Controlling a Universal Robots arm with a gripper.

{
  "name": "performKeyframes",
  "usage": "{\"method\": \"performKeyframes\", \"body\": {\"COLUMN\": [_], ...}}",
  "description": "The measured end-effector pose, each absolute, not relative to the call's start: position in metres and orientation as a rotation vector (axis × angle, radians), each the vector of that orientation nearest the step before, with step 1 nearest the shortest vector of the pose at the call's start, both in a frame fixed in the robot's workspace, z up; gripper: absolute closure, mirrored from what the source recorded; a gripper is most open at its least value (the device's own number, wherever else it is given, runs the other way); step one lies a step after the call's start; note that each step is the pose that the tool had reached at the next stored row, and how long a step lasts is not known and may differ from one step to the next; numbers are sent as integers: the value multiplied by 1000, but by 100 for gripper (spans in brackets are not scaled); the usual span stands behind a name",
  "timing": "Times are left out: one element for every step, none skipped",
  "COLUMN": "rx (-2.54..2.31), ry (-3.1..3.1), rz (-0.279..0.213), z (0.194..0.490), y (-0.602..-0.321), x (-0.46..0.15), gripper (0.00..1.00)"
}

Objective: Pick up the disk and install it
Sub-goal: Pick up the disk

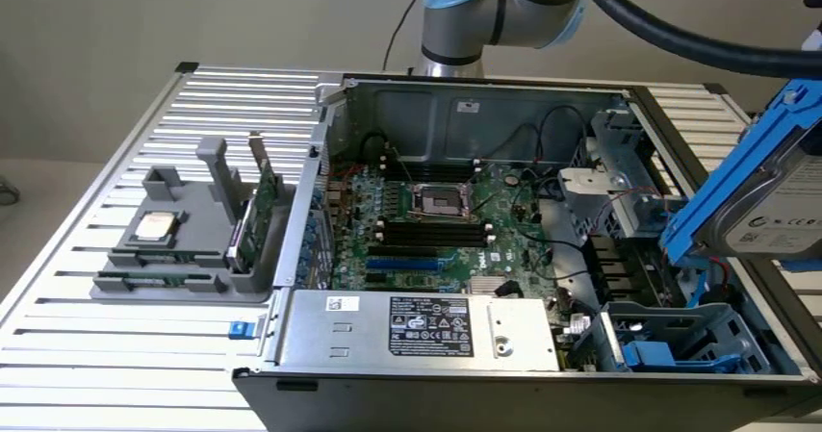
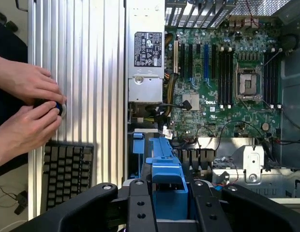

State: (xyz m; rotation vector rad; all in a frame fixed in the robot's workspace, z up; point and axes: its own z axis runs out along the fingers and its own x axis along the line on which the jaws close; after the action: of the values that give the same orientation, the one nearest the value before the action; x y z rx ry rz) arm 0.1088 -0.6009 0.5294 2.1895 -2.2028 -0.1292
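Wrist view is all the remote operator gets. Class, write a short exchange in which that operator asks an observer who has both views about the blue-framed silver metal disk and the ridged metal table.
Operator: A blue plastic frame sits in the gripper. Is the flat silver metal disk in it?
Observer: Yes. Its silver face with a white printed label shows inside the blue frame, raised in the air at the exterior view's right edge.
Operator: Level or tilted?
Observer: Tilted, with the labelled face toward the exterior camera.
Operator: What on the ridged metal table am I missing?
Observer: A grey plastic stand at the exterior view's left. It holds a small square silver chip and an upright green circuit card.
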Motion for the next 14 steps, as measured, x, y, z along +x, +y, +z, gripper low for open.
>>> {"method": "performKeyframes", "body": {"rx": [2189,2189,2189,2188,2188,2188,2188,2188,2188,2188,2188,2188,2188,2188], "ry": [-2203,-2202,-2202,-2202,-2202,-2202,-2201,-2201,-2201,-2201,-2201,-2201,-2201,-2201], "rz": [-129,-128,-128,-127,-126,-126,-125,-125,-125,-125,-125,-125,-125,-125], "z": [528,526,524,522,520,519,517,515,513,511,510,508,506,504], "y": [-601,-601,-601,-602,-602,-602,-602,-602,-602,-602,-602,-602,-602,-602], "x": [109,109,109,109,109,109,109,109,109,109,109,109,109,109], "gripper": [67,67,67,67,67,67,67,67,67,67,67,67,67,67]}}
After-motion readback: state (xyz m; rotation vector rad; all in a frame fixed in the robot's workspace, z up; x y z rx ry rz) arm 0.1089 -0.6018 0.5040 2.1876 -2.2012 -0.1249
